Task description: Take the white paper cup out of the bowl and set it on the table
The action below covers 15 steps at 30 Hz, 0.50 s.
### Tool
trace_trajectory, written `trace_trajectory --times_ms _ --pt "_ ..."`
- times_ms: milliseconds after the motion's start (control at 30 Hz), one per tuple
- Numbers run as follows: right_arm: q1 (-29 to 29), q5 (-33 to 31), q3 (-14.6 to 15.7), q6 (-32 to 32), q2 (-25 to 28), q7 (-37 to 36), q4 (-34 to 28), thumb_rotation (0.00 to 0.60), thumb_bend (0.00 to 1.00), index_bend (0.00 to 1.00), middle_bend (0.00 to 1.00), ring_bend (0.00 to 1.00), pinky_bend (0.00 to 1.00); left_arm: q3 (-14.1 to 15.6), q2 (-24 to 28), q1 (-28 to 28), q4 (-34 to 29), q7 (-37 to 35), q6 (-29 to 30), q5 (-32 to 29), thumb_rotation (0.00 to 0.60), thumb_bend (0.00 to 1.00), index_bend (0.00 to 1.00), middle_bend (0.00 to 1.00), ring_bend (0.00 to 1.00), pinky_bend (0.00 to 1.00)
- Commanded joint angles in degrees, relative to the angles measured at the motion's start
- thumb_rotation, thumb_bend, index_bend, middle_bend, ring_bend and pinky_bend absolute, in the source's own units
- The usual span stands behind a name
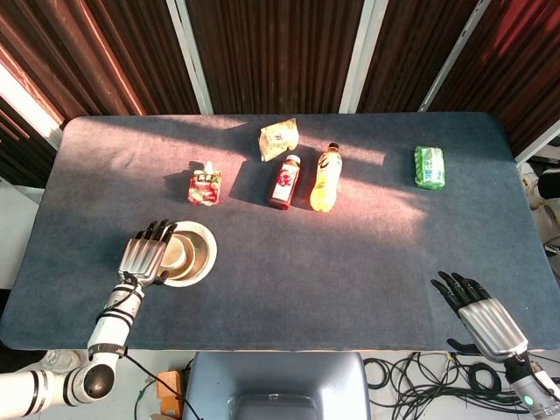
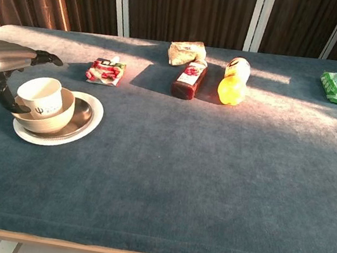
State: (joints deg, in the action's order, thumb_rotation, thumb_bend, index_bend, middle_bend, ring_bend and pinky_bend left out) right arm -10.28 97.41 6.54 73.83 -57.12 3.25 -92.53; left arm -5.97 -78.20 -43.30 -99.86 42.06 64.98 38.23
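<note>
You had not yet lifted anything at this moment: the cup [image 2: 42, 96] sat upright inside the bowl [image 2: 54, 120], which rested on a plate [image 2: 86, 126] at the left of the chest view, so the whole task was left to do. Your left hand [image 1: 147, 254] was at the bowl's left side, its fingers [image 1: 157, 231] extended and slightly apart over the rim in the head view; in the chest view the palm hovered just left of the cup with the thumb [image 2: 5, 99] hanging down beside the bowl. I could not tell whether any finger touched the cup, and nothing showed it pinched or gripped. Your right hand [image 1: 477, 302] lay at the lower right of the head view, fingers spread and holding nothing, well apart from the bowl. By my judgement you were at the approach stage only. What remained was closing the left hand around the cup, raising it clear of the bowl, and setting it on bare table [image 2: 210, 184] nearby.
</note>
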Motion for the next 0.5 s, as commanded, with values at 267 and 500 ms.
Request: trace_trajectory --times_ms 267,500 --pt "0.1 0.1 0.0 0.1 0.0 0.2 -0.1 0.6 0.0 0.0 0.0 0.0 0.14 0.2 -0.3 -0.2 0.3 0.2 0.0 -0.4 0.6 0.28 0.0 0.0 0.0 0.2" --pt "0.1 0.1 0.1 0.1 0.0 0.2 -0.1 0.6 0.0 0.0 0.0 0.0 0.14 0.3 -1.4 -0.3 1.5 -0.4 0.1 0.2 0.6 0.28 0.0 0.01 0.01 0.21"
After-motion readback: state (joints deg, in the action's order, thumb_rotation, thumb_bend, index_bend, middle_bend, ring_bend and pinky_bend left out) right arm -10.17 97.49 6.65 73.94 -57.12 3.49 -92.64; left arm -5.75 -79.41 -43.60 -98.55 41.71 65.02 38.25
